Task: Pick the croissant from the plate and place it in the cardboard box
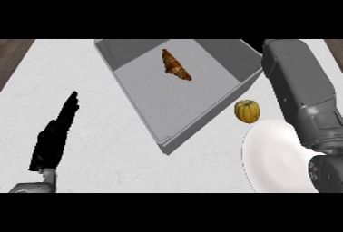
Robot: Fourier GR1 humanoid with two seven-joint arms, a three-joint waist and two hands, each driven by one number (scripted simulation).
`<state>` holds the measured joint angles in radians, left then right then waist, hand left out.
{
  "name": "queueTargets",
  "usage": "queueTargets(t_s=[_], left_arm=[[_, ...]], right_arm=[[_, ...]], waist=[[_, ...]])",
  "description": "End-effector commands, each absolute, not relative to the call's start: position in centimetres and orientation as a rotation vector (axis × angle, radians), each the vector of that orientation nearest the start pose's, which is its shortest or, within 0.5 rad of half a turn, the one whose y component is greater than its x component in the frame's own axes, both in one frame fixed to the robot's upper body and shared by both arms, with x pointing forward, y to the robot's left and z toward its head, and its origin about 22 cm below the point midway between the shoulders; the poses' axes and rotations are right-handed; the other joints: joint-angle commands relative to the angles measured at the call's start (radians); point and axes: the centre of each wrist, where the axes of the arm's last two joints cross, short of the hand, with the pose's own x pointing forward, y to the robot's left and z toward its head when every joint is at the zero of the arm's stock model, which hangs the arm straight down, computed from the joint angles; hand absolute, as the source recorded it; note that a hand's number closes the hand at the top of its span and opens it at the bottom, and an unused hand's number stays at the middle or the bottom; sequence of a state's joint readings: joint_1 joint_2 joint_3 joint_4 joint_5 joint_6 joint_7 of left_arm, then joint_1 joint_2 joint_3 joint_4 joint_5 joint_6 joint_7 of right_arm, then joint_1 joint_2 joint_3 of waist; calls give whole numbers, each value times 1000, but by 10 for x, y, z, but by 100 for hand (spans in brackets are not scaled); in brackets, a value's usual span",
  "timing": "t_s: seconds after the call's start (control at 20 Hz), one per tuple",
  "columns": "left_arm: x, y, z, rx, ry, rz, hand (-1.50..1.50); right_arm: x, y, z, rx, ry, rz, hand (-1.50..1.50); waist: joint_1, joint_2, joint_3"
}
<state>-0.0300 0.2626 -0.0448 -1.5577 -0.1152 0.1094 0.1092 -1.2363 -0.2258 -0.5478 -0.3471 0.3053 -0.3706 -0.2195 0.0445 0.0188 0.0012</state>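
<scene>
Since the croissant (176, 65) already lies inside the box (201, 122) and the plate (275, 158) sits bare, the job looks finished. Left hand (55, 136) rests straight-fingered, empty; right hand's fingers I cannot tell.

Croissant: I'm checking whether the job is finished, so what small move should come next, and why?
Probably just draw the right forearm back toward the robot. The croissant already lies inside the box, and the white plate shows no croissant on it. The right hand itself is not visible. The left hand rests open at the lower left, so nothing appears left to carry.
</scene>
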Motion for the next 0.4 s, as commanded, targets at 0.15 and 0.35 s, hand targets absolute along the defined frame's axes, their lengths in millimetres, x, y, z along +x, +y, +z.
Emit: queueTargets(t_s=[0.15,0.35], left_arm=[[253,272,24,369,-1476,-222,0],[242,281,8,350,-1448,-206,0]], right_arm=[[463,-307,154,-438,-1762,-156,-150],[447,-357,149,-426,-1771,-104,-150]], waist=[[-15,-6,0],[-13,-6,0]])
